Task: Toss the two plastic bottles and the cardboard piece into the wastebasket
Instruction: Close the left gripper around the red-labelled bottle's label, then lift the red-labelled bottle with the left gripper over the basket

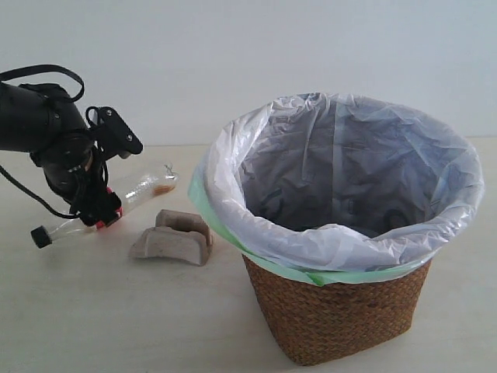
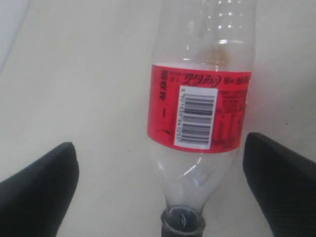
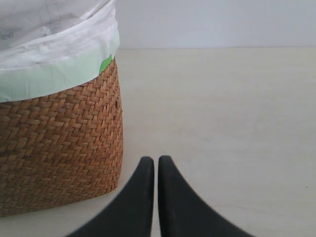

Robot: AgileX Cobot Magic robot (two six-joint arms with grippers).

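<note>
The slimmer clear bottle with red label (image 1: 144, 189) (image 2: 200, 111) lies on the table, its black cap (image 1: 37, 237) pointing left. My left gripper (image 1: 109, 175) (image 2: 159, 148) is open and straddles the bottle near the label; one finger (image 2: 39, 187) stands well clear of it and the other finger (image 2: 279, 177) is close beside it. The grey-beige cardboard piece (image 1: 171, 237) lies just in front of the bottle. The wicker wastebasket (image 1: 342, 311) (image 3: 59, 143) with its white bag stands to the right. My right gripper (image 3: 156, 165) is shut and empty beside the basket. The green-capped bottle is out of view.
The beige table (image 1: 116, 326) (image 3: 222, 108) ends at a pale wall at the back. The bag's green edge (image 1: 233, 237) hangs over the basket rim close to the cardboard piece. The left arm's black cables (image 1: 31, 74) loop above the arm.
</note>
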